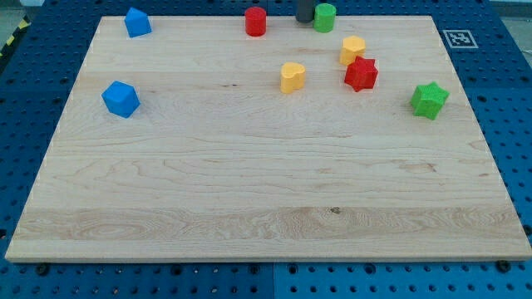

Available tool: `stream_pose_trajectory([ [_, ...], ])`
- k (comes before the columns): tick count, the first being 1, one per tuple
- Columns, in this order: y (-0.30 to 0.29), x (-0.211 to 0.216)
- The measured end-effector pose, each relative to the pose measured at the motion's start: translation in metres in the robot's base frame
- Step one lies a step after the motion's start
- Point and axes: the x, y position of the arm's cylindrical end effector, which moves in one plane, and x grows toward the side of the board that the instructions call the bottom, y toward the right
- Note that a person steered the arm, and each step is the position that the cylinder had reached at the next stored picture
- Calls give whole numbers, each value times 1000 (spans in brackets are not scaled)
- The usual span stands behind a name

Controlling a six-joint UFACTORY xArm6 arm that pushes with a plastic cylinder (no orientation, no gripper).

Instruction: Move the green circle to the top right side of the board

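Note:
The green circle, a short green cylinder, stands near the board's top edge, right of the middle. My tip is the dark rod end at the view's top, just left of the green circle and touching or nearly touching it. A red cylinder stands further left along the top edge.
A yellow block and a red star sit below the green circle. A yellow heart-like block lies left of them. A green star is at the right. Two blue blocks are at the left. A marker tag is at the top right corner.

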Motion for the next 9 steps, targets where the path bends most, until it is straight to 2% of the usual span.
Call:
stream_pose_trajectory([
  [2,58,0],
  [3,57,2],
  [5,50,34],
  [9,78,26],
])
